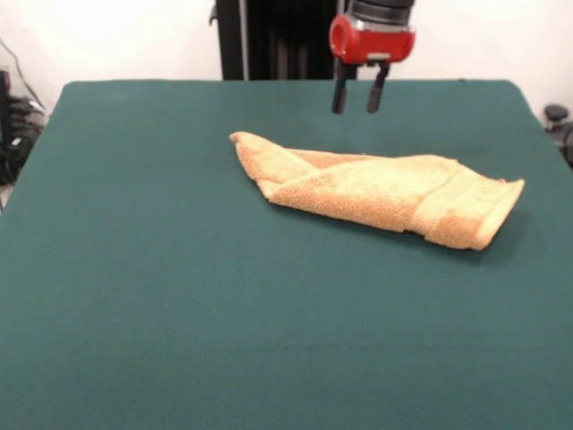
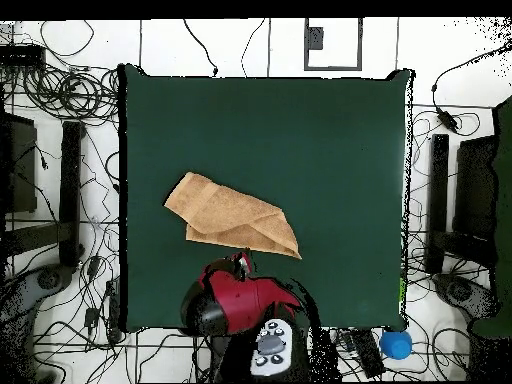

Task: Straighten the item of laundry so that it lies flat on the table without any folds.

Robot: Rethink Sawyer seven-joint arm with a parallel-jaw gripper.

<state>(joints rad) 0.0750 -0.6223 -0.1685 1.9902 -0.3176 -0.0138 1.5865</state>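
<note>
Hanging in the air with fingers apart and empty, gripper [image 1: 359,100] just behind folded-over towel [image 1: 376,188] on the green table [image 1: 179,305], likely ready to drop and grab an edge.

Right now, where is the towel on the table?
In the front view the folded towel lies right of centre on the table's far half, just below the raised open gripper. Overhead, it sits left of centre, near the robot's edge.
</note>
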